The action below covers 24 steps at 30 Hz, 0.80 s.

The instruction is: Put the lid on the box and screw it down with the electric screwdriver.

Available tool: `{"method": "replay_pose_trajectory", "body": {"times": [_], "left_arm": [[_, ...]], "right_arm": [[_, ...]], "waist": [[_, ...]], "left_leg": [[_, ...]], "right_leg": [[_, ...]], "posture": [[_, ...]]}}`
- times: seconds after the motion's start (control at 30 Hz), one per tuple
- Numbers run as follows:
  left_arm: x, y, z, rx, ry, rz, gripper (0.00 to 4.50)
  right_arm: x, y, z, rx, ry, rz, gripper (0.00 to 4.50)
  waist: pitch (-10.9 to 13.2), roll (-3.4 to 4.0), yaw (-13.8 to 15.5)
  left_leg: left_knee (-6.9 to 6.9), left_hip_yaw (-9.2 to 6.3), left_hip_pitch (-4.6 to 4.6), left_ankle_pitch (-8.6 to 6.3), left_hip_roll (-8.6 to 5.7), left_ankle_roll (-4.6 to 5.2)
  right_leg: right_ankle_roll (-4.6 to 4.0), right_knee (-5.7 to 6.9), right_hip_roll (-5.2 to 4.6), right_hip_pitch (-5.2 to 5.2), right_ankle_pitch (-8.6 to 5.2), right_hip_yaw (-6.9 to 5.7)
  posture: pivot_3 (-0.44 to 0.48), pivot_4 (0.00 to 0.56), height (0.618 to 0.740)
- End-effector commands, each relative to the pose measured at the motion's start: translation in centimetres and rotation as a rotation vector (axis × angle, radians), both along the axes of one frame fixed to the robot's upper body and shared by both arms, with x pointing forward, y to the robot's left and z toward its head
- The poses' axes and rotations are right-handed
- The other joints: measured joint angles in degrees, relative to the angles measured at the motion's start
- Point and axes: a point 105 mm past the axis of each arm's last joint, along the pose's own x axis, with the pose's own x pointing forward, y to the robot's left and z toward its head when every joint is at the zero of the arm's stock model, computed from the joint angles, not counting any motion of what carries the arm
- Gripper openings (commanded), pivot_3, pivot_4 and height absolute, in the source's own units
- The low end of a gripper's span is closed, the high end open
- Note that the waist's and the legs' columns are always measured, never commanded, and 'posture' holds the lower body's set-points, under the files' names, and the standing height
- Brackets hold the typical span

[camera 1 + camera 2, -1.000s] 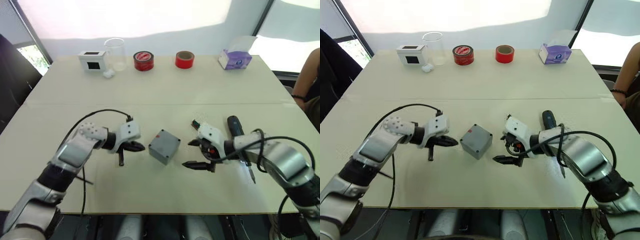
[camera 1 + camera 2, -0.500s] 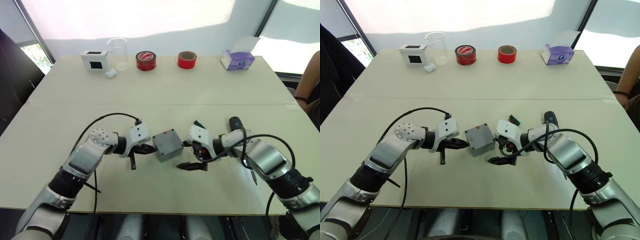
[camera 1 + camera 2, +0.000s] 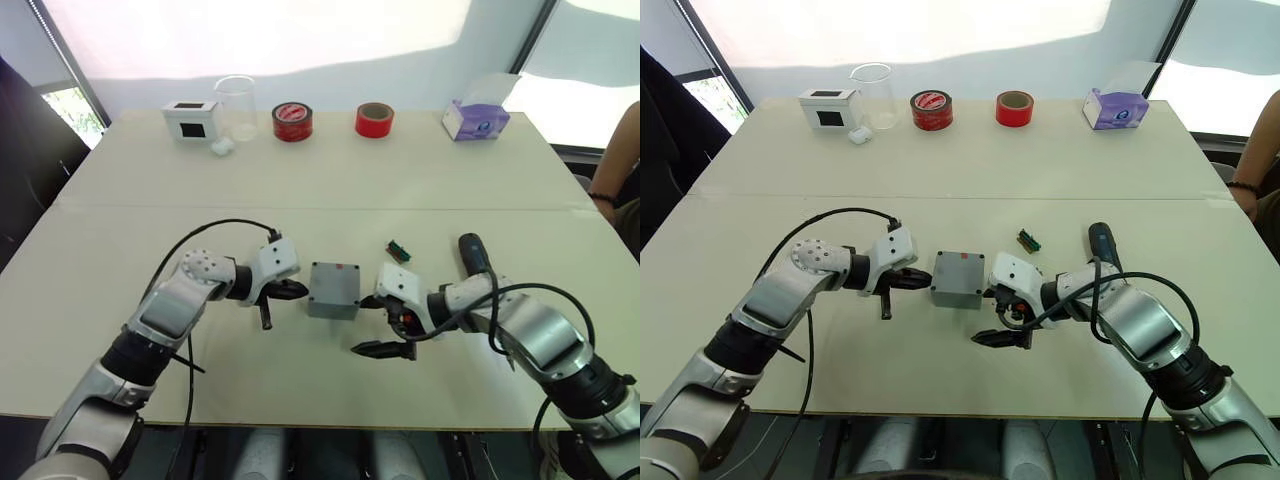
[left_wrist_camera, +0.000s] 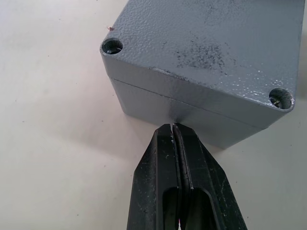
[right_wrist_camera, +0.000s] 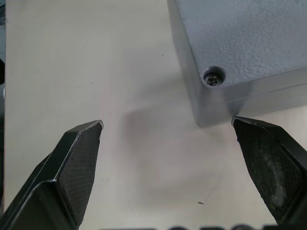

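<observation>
Head view: the small square grey metal box (image 3: 334,289) sits mid-frame with its flat grey lid (image 3: 336,277) already on. My left pincer (image 3: 288,291) nudges its side; the dark stick-shaped electric screwdriver (image 3: 473,254) lies untouched at right.

Left wrist view: fingers pressed together against the lid seam, so shoving could skid the box.

Right wrist view: my right pincer (image 5: 168,134) is spread wide, one tip at the box corner, which could knock the box askew.

The right arm hides much of the electric screwdriver (image 3: 476,262); the box (image 4: 211,72) is cut off at 2 o'clock.
</observation>
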Motion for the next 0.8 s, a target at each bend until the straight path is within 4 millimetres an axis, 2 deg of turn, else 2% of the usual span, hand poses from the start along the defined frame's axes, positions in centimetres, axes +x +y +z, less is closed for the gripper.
{"method": "replay_pose_trajectory", "body": {"times": [0.03,0.2,0.3,0.37,0.43,0.5,0.6,0.7,0.8], "left_arm": [[0.2,0.2,1.7,-0.014,-0.049,-0.026,0.00],[0.6,1.7,4.7,-0.103,-0.055,0.017,0.00],[0.3,1.6,6.8,-0.208,-0.043,0.004,0.00],[-0.2,1.2,8.0,-0.269,-0.029,-0.023,0.00],[-0.6,0.5,8.3,-0.284,-0.018,-0.052,0.00],[-0.7,0.2,8.3,-0.277,-0.018,-0.059,0.00],[-0.4,0.0,8.3,-0.276,-0.023,-0.052,0.00],[-0.4,-0.1,8.4,-0.276,-0.027,-0.056,0.00],[-0.5,-0.2,8.2,-0.275,-0.025,-0.057,0.00]], "right_arm": [[0.3,-0.2,1.8,0.030,-0.068,-0.012,4.42],[2.2,-3.1,5.7,0.172,-0.143,-0.215,4.42],[3.8,-5.4,7.0,0.230,-0.199,-0.349,4.42],[5.3,-6.8,6.8,0.232,-0.252,-0.429,4.42],[7.2,-7.9,5.3,0.217,-0.274,-0.525,4.42],[8.3,-8.3,3.8,0.200,-0.271,-0.575,4.42],[9.2,-8.5,2.7,0.195,-0.276,-0.604,4.42],[9.9,-8.8,2.5,0.199,-0.294,-0.627,3.74],[10.0,-8.8,2.4,0.213,-0.292,-0.623,2.51]], "waist": [[0.00,0.00,0.01],[0.00,0.00,0.07],[0.00,0.00,0.03],[0.00,0.00,0.03],[-0.02,-0.03,0.01],[-0.02,-0.03,-0.14],[-0.01,-0.01,-0.39],[-0.01,0.00,-0.48],[-0.01,-0.01,-0.36]], "left_leg": [[0.00,0.00,0.00,0.00,0.00,0.00],[0.00,0.00,-0.01,0.00,0.00,0.00],[0.00,-0.03,0.00,0.00,0.00,-0.01],[0.00,-0.02,0.00,0.00,0.00,-0.01],[0.00,-0.02,0.00,0.00,-0.01,-0.01],[-0.02,0.01,0.02,0.02,-0.01,-0.03],[-0.04,0.05,0.04,0.06,0.00,-0.10],[-0.05,0.08,0.02,0.11,0.00,-0.19],[-0.04,0.08,0.02,0.10,0.00,-0.17]], "right_leg": [[0.00,0.00,0.00,0.00,0.00,0.00],[0.00,0.00,-0.01,-0.01,0.00,0.01],[0.00,0.00,-0.02,0.02,0.00,0.00],[0.00,-0.01,-0.02,0.02,0.00,0.00],[0.00,0.00,-0.02,0.02,0.00,0.00],[0.00,0.01,-0.01,0.02,0.00,0.01],[0.00,0.07,0.01,-0.02,0.00,0.03],[0.00,0.09,0.02,-0.06,0.00,0.06],[0.00,0.11,0.02,-0.06,0.00,0.07]], "posture": [[0.000,0.150,0.740],[0.000,0.150,0.740],[0.000,0.150,0.740],[0.000,0.150,0.740],[0.000,0.150,0.740],[0.000,0.150,0.740],[0.000,0.150,0.740],[0.000,0.150,0.740],[0.000,0.150,0.740]]}}
